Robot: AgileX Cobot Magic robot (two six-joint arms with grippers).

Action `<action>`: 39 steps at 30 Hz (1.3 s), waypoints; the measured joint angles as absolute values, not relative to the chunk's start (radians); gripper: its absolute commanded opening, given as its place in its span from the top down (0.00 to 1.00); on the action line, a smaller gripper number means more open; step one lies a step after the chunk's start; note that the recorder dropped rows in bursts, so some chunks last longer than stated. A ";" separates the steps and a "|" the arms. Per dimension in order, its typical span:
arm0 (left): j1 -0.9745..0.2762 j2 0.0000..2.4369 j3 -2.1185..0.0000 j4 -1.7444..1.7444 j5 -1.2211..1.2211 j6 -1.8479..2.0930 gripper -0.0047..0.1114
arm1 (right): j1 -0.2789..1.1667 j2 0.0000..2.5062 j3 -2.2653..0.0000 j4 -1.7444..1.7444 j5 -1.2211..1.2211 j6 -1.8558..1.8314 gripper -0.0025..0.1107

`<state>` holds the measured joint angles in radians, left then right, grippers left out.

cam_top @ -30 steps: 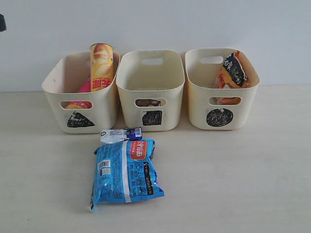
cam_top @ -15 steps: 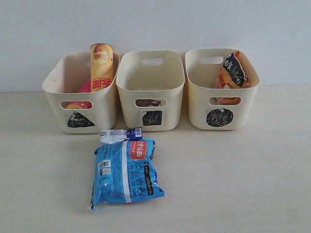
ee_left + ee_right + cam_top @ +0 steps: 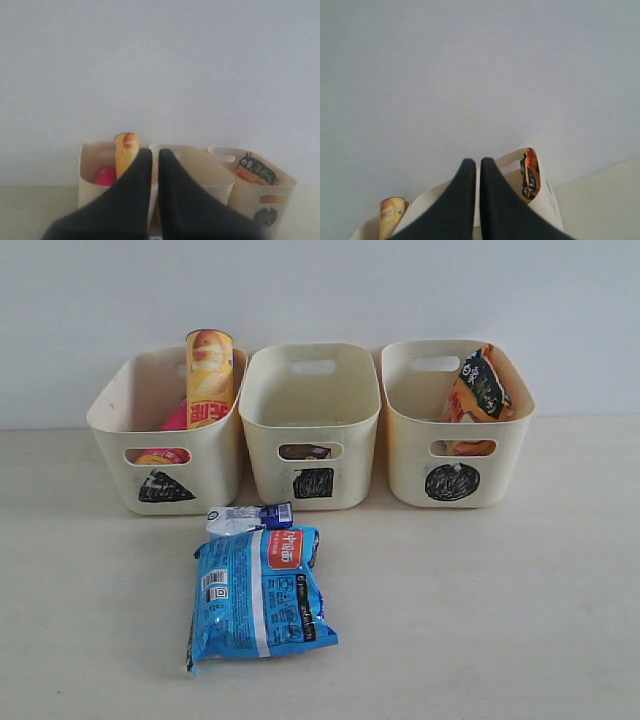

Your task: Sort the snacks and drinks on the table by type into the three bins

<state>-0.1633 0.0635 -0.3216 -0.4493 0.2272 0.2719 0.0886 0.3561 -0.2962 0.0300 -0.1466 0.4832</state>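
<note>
Blue bag (image 3: 258, 592) lies flat on the table (image 3: 480, 590) in front of the square-marked bin (image 3: 350, 440). The drink carton (image 3: 245, 518) sits between them, touching the bag. No arm shows in the exterior view.

Left wrist view: the left gripper (image 3: 155, 151) has its jaws pressed together, empty, raised before that bin.

Right wrist view: the right gripper (image 3: 474, 161) is likewise closed, apparently on nothing.

Step in hand: two items are unsorted. The next move calls for spreading one claw and descending onto the carton or bag.

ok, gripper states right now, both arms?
Left gripper: closed, fingers nearly touching, holding nothing.
Right gripper: closed, fingers nearly touching, holding nothing.
</note>
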 measured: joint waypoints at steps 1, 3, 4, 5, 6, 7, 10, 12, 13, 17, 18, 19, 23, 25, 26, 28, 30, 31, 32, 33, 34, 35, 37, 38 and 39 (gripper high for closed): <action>-0.163 0.062 -0.302 -0.446 0.217 0.272 0.92 | 0.089 0.390 -0.316 0.030 -0.149 0.483 0.98; -0.163 0.062 -0.258 -0.438 0.180 0.272 0.92 | 0.089 0.476 -0.369 0.030 -0.132 0.487 0.98; -0.163 0.062 -0.240 -0.434 0.160 0.272 0.92 | 0.089 0.519 -0.397 0.030 -0.116 0.487 0.98; -0.163 0.062 -0.217 -0.429 0.136 0.272 0.92 | 0.089 0.561 -0.428 0.028 -0.085 0.489 0.98; -0.163 0.062 -0.195 -0.426 0.118 0.280 0.92 | 0.089 0.602 -0.460 0.028 -0.048 0.489 0.98; -0.163 0.062 -0.176 -0.424 0.100 0.291 0.92 | 0.089 0.635 -0.486 0.028 -0.014 0.489 0.98; -0.163 0.062 -0.138 -0.421 0.074 0.307 0.92 | 0.090 0.744 -0.580 0.026 0.121 0.457 0.98; -0.163 0.062 -0.128 -0.420 0.071 0.315 0.92 | 0.107 0.816 -0.643 0.039 0.215 0.394 0.98; -0.163 0.062 -0.123 -0.420 0.070 0.328 0.92 | 0.122 0.851 -0.665 0.055 0.259 0.360 0.98; -0.163 0.062 -0.120 -0.420 0.068 0.409 0.92 | 0.185 0.987 -0.762 0.239 0.403 0.143 0.98; -0.163 0.062 -0.120 -0.420 0.068 0.423 0.92 | 0.197 1.028 -0.783 0.303 0.443 0.075 0.98; -0.163 0.062 -0.120 -0.420 0.068 0.436 0.92 | 0.205 1.070 -0.802 0.374 0.484 0.000 0.98; -0.163 0.064 -0.117 -0.418 0.068 0.452 0.92 | 0.216 1.237 -0.856 0.627 0.656 -0.249 0.98; -0.163 0.082 -0.106 -0.418 0.053 0.454 0.92 | 0.219 1.313 -0.877 0.742 0.724 -0.344 0.98; -0.163 0.089 -0.097 -0.423 0.043 0.454 0.92 | 0.220 1.339 -0.886 0.791 0.742 -0.374 0.98; -0.163 0.106 -0.074 -0.443 0.000 0.441 0.92 | 0.220 1.391 -0.889 0.874 0.761 -0.440 0.98; -0.163 0.118 -0.048 -0.501 -0.061 0.426 0.92 | 0.220 1.435 -0.893 0.948 0.765 -0.498 0.95; -0.163 0.124 -0.038 -0.540 -0.100 0.421 0.92 | 0.220 1.451 -0.895 0.977 0.767 -0.526 0.92; -0.163 0.126 -0.030 -0.570 -0.140 0.419 0.92 | 0.220 1.466 -0.893 1.006 0.767 -0.551 0.86; -0.163 0.130 -0.025 -0.605 -0.173 0.416 0.92 | 0.220 1.489 -0.895 1.050 0.767 -0.587 0.79; -0.163 0.132 -0.020 -0.628 -0.199 0.416 0.92 | 0.220 1.504 -0.895 1.078 0.767 -0.609 0.72; -0.163 0.132 -0.017 -0.641 -0.212 0.419 0.92 | 0.220 1.522 -0.895 1.111 0.767 -0.629 0.60; -0.163 0.132 -0.016 -0.658 -0.224 0.431 0.92 | 0.220 1.558 -0.900 1.166 0.769 -0.672 0.42; -0.163 0.132 -0.016 -0.660 -0.225 0.433 0.92 | 0.220 1.573 -0.906 1.181 0.771 -0.683 0.34; -0.163 0.132 -0.016 -0.665 -0.227 0.437 0.92 | 0.220 1.595 -0.915 1.198 0.771 -0.700 0.30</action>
